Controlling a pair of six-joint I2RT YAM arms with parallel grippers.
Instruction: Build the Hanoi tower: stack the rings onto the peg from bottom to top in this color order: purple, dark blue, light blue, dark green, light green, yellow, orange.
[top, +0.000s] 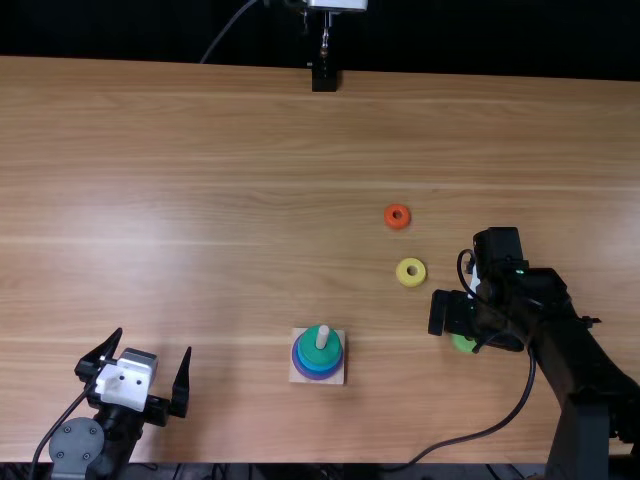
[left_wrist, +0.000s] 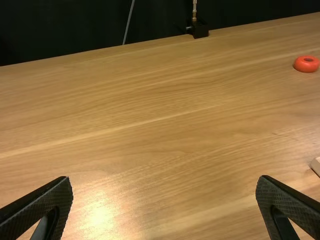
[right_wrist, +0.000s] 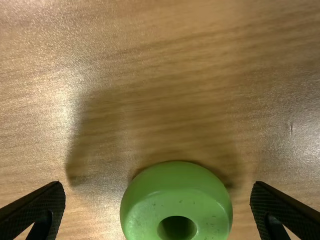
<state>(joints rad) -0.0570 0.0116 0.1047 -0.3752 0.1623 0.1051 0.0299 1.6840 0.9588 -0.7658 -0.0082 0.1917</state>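
On the square wooden base (top: 340, 375) in the top view, a dark green ring (top: 312, 352) lies over blue and purple rings (top: 306, 372), and the pale peg (top: 322, 337) pokes out above. My right gripper (top: 476, 322) is over the light green ring (top: 463, 342). In the right wrist view that light green ring (right_wrist: 150, 205) sits between the spread fingers of the right gripper (right_wrist: 158, 207), untouched. My left gripper (top: 146, 375) stands open at the near left; in its wrist view the left gripper (left_wrist: 164, 200) has only table between its fingers. Yellow ring (top: 411, 272) and orange ring (top: 397, 216) lie flat.
A metal stand with a black foot (top: 324, 78) is at the table's far edge. The right arm's cable (top: 480, 433) loops near the front edge, right of the base. The wooden tabletop (top: 180, 200) extends around the rings.
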